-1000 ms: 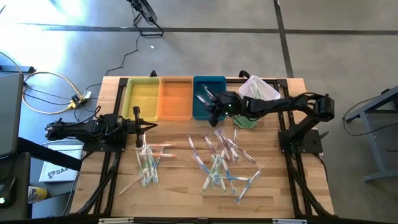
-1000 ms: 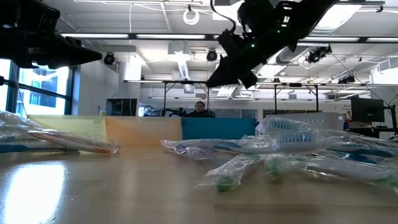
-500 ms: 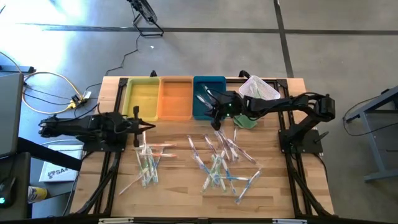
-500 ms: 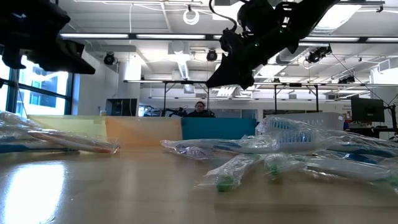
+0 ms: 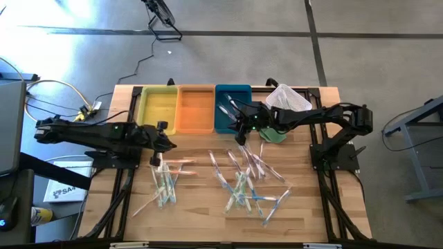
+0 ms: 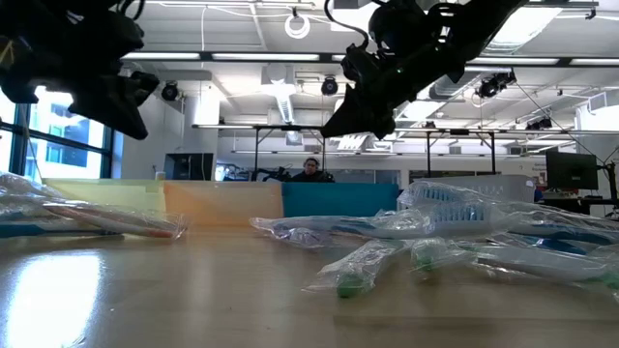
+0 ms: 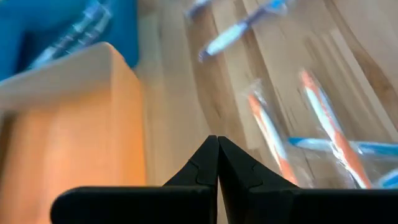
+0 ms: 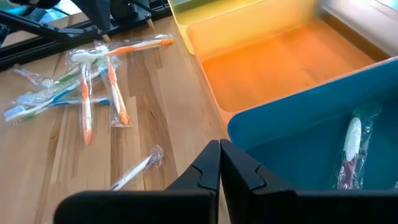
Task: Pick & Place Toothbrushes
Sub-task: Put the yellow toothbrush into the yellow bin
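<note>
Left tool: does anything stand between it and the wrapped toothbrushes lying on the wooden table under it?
Nothing visible. The shut left tool hangs over open wood, with the small pile of clear-wrapped toothbrushes just past it and the orange rectangular tray off to one side.

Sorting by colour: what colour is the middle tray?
Orange; the right wrist view shows it best.

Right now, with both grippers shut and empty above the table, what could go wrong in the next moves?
1. The toothbrushes lie crossed in piles, so one grasp may lift two wrappers at once.
2. The right gripper hangs near the blue tray; coming down, it might catch the rim.
3. The left gripper is shut over the smaller pile; unless it opens first, it would only push the brushes.
</note>
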Action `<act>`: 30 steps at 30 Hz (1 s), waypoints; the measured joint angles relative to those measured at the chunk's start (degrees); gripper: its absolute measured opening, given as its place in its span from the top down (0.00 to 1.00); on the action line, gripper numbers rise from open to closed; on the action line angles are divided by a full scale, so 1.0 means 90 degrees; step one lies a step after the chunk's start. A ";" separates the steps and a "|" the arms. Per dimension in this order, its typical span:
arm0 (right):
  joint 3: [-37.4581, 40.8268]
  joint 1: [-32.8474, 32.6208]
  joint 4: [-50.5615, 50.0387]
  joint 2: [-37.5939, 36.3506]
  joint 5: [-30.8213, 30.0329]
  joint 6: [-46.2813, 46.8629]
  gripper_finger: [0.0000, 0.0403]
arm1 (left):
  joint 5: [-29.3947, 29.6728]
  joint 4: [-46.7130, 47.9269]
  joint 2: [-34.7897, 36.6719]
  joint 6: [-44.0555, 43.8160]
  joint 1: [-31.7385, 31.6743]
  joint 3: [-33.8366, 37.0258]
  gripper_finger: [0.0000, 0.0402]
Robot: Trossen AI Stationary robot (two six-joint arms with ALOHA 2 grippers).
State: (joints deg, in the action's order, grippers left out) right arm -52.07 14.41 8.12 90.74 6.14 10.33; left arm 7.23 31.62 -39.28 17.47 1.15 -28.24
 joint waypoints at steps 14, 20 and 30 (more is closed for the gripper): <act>0.0000 -0.0002 -0.0024 0.0000 -0.0001 -0.0131 0.99 | -0.1118 0.0112 -0.1288 0.0041 0.0000 -0.0241 1.00; 0.0000 0.0000 -0.0024 0.0000 -0.0001 -0.0131 0.99 | -0.1125 0.0170 -0.1332 0.0027 0.0000 -0.0241 1.00; 0.0000 0.0000 -0.0024 0.0000 -0.0001 -0.0131 0.99 | -0.1147 0.0172 -0.1332 -0.0308 0.0000 -0.0240 0.81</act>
State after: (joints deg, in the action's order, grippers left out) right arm -52.07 14.41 7.90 90.74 6.13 9.15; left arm -3.09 33.17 -51.27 14.70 1.15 -30.40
